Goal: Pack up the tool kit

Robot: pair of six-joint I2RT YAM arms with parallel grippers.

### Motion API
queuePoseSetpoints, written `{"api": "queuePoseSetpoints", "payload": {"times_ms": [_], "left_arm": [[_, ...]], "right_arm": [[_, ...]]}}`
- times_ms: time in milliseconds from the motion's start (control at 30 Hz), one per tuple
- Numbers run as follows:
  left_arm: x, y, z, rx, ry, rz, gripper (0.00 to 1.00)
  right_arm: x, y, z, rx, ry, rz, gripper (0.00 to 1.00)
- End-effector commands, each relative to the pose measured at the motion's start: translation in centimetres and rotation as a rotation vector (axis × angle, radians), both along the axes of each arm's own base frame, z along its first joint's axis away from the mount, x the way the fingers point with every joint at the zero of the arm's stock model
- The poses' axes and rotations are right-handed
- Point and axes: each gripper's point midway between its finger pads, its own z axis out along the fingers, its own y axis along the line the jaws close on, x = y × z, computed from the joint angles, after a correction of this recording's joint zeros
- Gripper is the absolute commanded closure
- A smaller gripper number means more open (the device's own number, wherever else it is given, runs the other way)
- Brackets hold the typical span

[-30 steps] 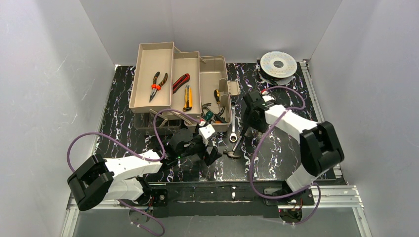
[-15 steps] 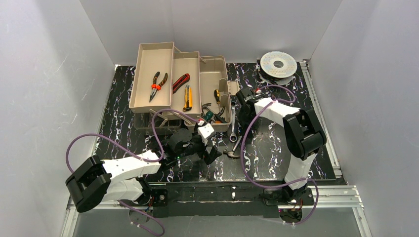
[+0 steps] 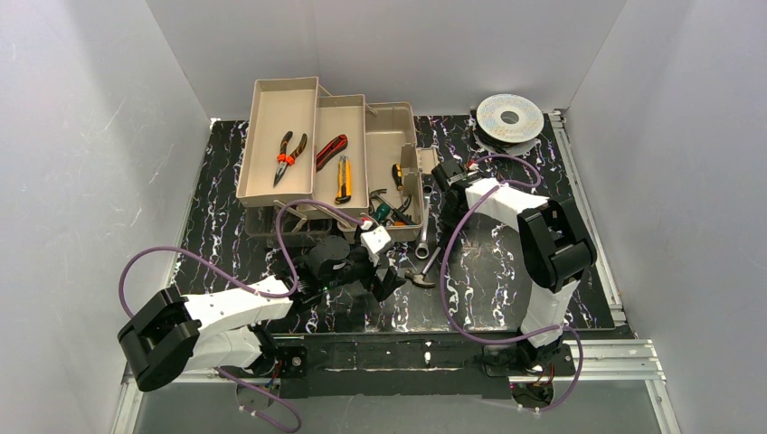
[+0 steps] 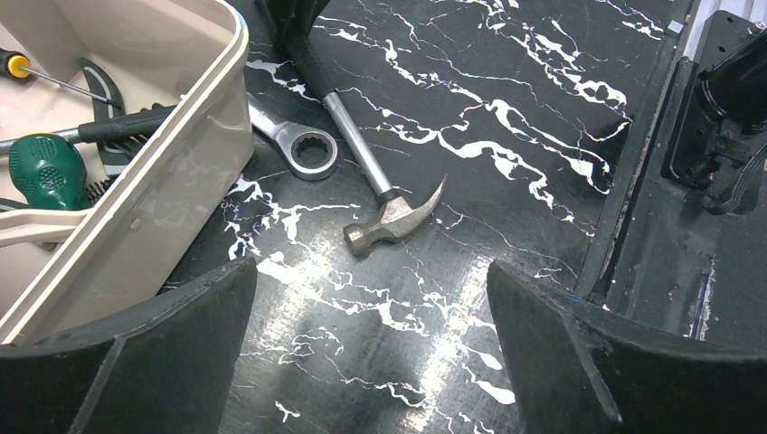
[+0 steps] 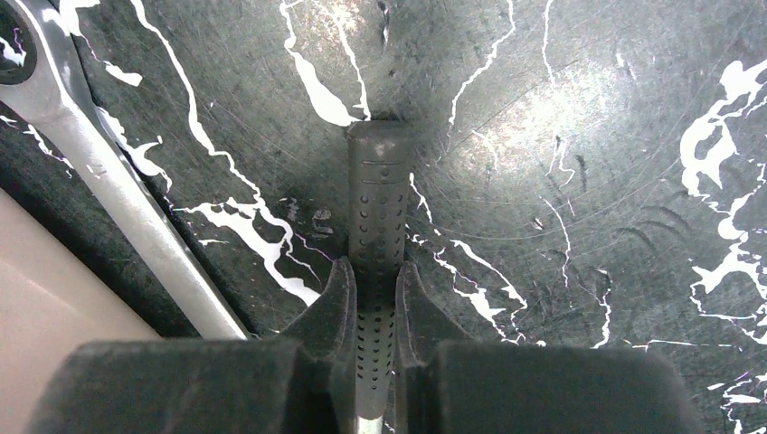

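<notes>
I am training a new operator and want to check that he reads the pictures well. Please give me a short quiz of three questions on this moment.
1. True or false: the right gripper is shut on the handle of the hammer.
2. Choose one: what lies between the toolbox and the hammer's shaft? A) a wrench B) a saw C) a tape measure
3. Short answer: how do the jaws of the left gripper stand, and do they hold anything?

Key:
1. True.
2. A.
3. Open wide, holding nothing.
</notes>
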Motion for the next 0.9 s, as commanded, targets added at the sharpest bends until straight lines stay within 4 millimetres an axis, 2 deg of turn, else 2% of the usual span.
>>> {"api": "queuePoseSetpoints", "payload": {"times_ms": [0,167,400,500,633,767,867], "left_arm": [[-0.1,0.4,0.4,-0.004,-0.022,0.003,0.00],[-0.2,0.4,0.4,-0.005,-0.023,0.004,0.01],[-0.2,0.5,0.5,-0.008,-0.024,0.004,0.01],[-0.2,0.5,0.6,-0.013,-0.025,0.005,0.00],[-0.2,0.5,0.4,-0.010,-0.023,0.005,0.00],[-0.2,0.5,0.5,-0.014,-0.026,0.006,0.01],[-0.1,0.6,0.5,-0.014,-0.030,0.013,0.00]], "right_arm": [[0.2,-0.3,2.2,0.001,-0.048,0.003,0.99],[0.0,-0.9,5.8,0.003,-0.138,0.062,0.99],[-0.4,-0.2,12.2,0.081,-0.313,0.232,0.99],[-0.1,1.4,15.3,0.155,-0.390,0.319,0.99],[0.6,4.4,20.2,0.280,-0.534,0.461,0.99],[2.4,6.9,24.8,0.341,-0.668,0.568,0.99],[4.1,8.5,27.1,0.357,-0.729,0.632,0.99]]}}
